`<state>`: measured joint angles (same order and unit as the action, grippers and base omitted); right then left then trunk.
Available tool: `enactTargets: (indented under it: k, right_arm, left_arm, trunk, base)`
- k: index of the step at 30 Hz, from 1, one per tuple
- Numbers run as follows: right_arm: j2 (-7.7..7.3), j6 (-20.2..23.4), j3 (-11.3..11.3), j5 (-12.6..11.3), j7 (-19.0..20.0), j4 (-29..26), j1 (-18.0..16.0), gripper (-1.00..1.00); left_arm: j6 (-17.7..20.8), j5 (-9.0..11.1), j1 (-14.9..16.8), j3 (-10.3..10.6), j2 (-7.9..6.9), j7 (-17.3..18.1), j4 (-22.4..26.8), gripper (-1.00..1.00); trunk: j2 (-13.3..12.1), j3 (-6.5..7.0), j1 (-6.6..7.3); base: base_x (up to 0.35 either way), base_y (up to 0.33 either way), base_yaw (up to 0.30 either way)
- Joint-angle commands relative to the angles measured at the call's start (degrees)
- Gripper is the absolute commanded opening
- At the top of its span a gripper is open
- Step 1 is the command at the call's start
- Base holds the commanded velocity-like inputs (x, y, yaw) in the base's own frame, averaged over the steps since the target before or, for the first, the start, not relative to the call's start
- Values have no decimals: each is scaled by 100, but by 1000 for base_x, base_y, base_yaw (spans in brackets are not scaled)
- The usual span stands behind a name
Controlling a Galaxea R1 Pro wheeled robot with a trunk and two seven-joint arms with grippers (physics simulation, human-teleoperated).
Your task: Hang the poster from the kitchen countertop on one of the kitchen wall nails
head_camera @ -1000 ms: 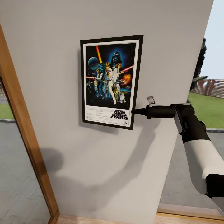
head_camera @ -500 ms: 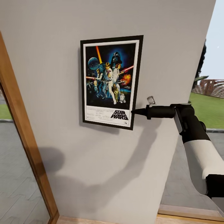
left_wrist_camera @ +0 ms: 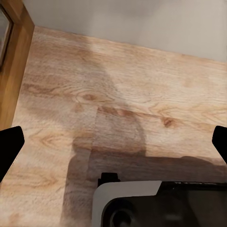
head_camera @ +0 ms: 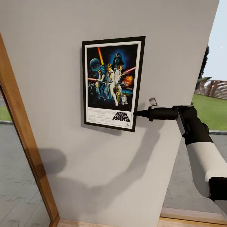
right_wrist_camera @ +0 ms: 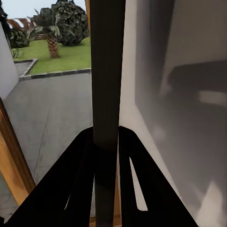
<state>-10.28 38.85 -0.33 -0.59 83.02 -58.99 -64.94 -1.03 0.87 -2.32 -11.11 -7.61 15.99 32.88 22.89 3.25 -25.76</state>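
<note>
— How many? Where?
— One poster [head_camera: 112, 83], upright against the wall [head_camera: 63, 47]; right gripper [head_camera: 136, 113] clamped on its lower right edge.
— Wrist views?
— Right: fingers [right_wrist_camera: 80, 184] pinching the frame edge-on. Left: left gripper [left_wrist_camera: 113, 142] spread wide over wood floor [left_wrist_camera: 142, 80].
— Versus earlier?
— Unchanged; slight camera shift.

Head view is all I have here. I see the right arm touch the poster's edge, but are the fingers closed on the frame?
Observer: Yes. In the right wrist view both fingers press the poster frame edge from either side.
Operator: And the left gripper, is it holding something?
Observer: No. Its fingers are spread wide over the wooden floor, with nothing between them.
Operator: Is the poster against the wall?
Observer: Its back faces the wall closely; contact I cannot confirm.
</note>
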Motion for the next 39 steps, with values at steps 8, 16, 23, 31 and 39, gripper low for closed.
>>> enactTargets:
  k: [8, 16, 23, 31, 39]
  right_arm:
    - [0, 79, -3, -10, 29, 1, -1, -100]
    - [0, 79, -3, -10, 29, 1, -1, -100]
    - [-1, 79, -3, -11, 22, 1, -1, -100]
    - [-1, 79, -3, -11, 22, 1, -1, -100]
    - [-1, 73, -3, -11, 27, 1, 0, -100]
  left_arm:
    - [-3, 8, -2, -20, 2, 35, 3, 100]
    - [-3, 8, -2, -20, 2, 35, 3, 100]
    - [-3, 59, -5, -31, -96, 52, -25, 100]
    - [-3, 61, -5, -31, -193, 51, -27, 100]
    - [-3, 62, -5, -31, -196, 53, -19, 100]
  trunk:
    - [3, -1, -2]
    - [3, -1, -2]
    - [3, -1, -2]
    - [3, -1, -2]
    - [3, -1, -2]
  base:
    - [0, 0, 0]
    - [0, 0, 0]
    - [0, 0, 0]
    - [0, 0, 0]
    - [0, 0, 0]
